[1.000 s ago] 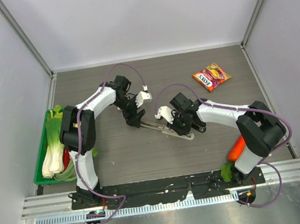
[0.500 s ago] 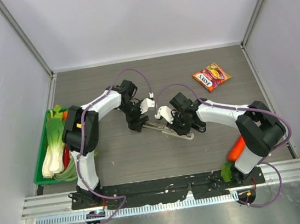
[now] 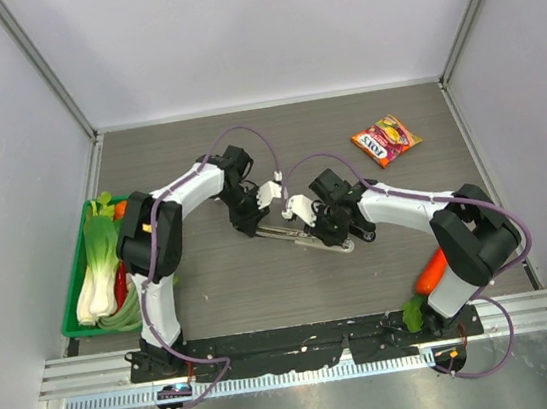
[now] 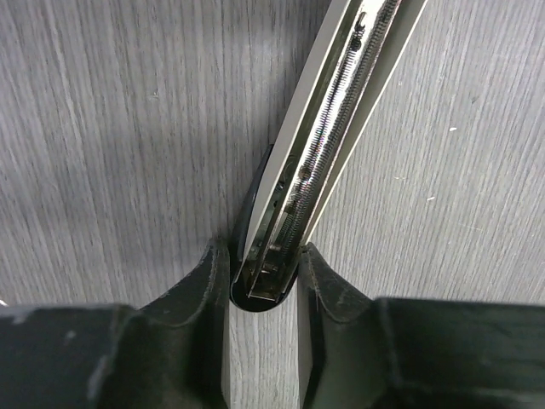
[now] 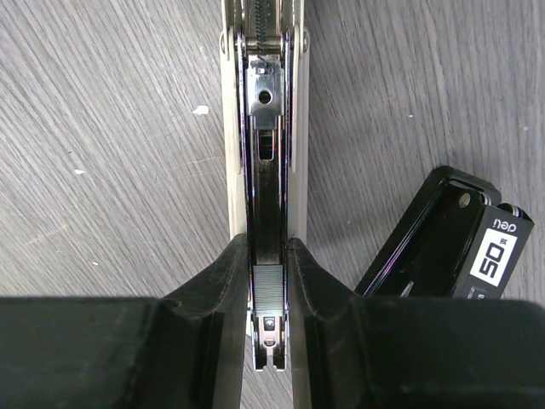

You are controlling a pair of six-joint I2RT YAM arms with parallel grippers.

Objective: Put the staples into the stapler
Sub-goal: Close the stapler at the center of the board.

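A silver stapler (image 3: 279,231), opened out flat with its spring and channel facing up, lies on the table (image 3: 213,283) midway between the two arms. The left gripper (image 4: 262,256) is closed narrowly on the rounded end of the sprung arm, one finger against each side. The right gripper (image 5: 268,247) is likewise clamped on the staple channel, and a black stapler (image 5: 443,247) lies just beside it.
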